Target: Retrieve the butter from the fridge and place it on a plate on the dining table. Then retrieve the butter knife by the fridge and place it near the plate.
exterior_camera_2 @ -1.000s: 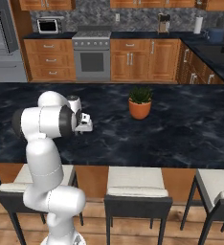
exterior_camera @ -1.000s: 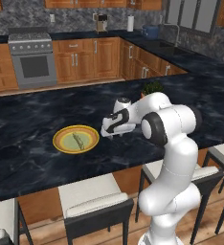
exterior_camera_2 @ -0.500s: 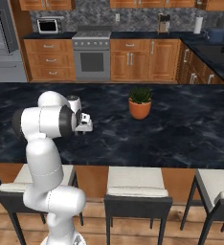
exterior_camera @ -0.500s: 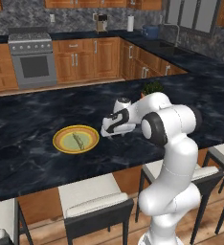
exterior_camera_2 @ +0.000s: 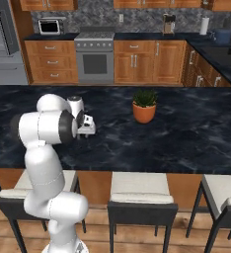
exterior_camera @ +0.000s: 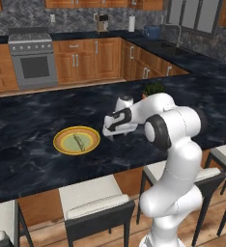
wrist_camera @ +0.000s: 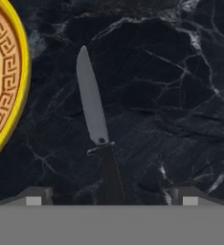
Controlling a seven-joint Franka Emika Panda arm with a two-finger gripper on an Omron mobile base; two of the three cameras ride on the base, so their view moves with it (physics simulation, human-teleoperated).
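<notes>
from the left base view you see the butter (exterior_camera: 79, 141) already lying on the plate (exterior_camera: 61, 145), with the hand (exterior_camera: 110, 136) low over the tabletop (exterior_camera: 28, 116) just beside it. in the hand view the butter knife (wrist_camera: 95, 125) lies flat beside the plate's rim, the hand spread wide and empty, so little looks left but to back away.

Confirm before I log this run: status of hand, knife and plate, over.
Hand open, low over dining table. Butter knife flat on the marble between its fingertips, beside the plate, not touching. Butter on plate. Nothing blocking.
</notes>
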